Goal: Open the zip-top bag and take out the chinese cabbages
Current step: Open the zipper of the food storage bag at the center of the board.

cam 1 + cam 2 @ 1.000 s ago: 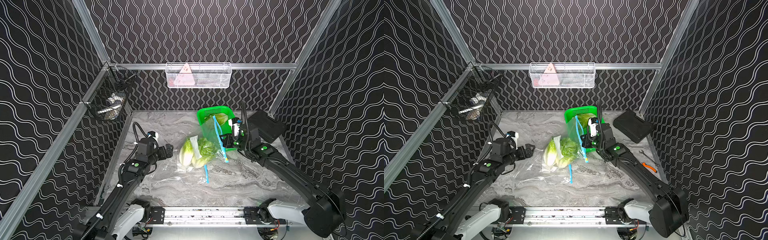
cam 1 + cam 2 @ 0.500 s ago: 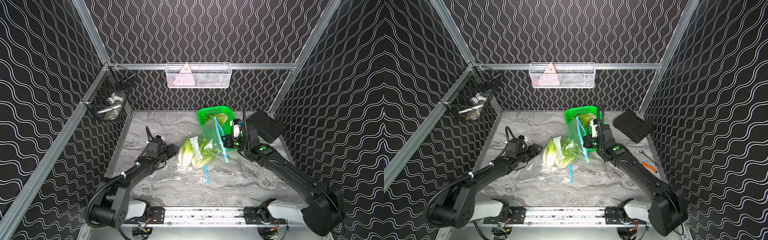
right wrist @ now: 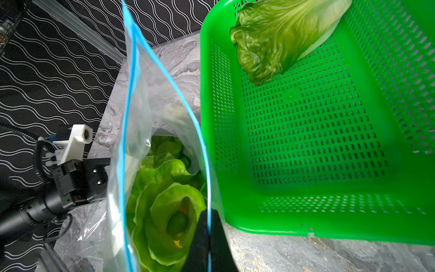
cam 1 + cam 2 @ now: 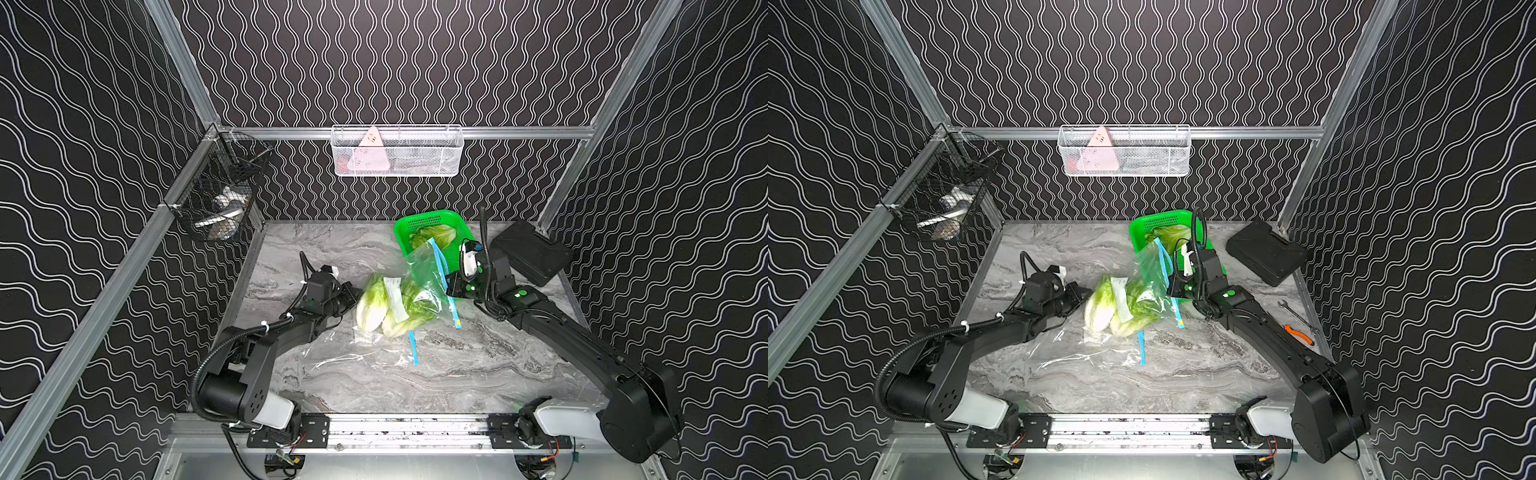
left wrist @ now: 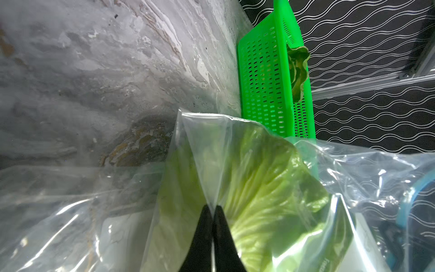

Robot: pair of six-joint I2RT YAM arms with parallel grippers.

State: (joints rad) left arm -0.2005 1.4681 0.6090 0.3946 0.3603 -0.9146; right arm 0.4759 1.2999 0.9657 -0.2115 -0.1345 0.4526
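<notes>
**While pinched at two spots, the clear plastic zip-top bag with a blue zip strip [image 4: 424, 272] gapes open**

Where the bright green perforated plastic basket [image 4: 401, 239] stands at the back of the grey marbled tabletop [image 4: 478, 374], the bag rises just beside its front corner, mouth lifted. The right end effector [image 3: 208, 215], just in front of the basket, has its black fingers pressed together on the blue zip edge. The left end effector [image 5: 213, 212], farther from the basket on the bag's opposite side, is clamped tight on a fold of the clear film. Two of the pale-green, white-stalked chinese cabbages [image 4: 372, 305] [image 4: 409, 309] lie side by side inside the bag, near the basket's front, stalk ends pointing away from it. A third cabbage head [image 3: 282, 35] rests inside the basket, in its rear half. A black hard case [image 4: 525, 253] lies near the basket, not touching it.
</notes>
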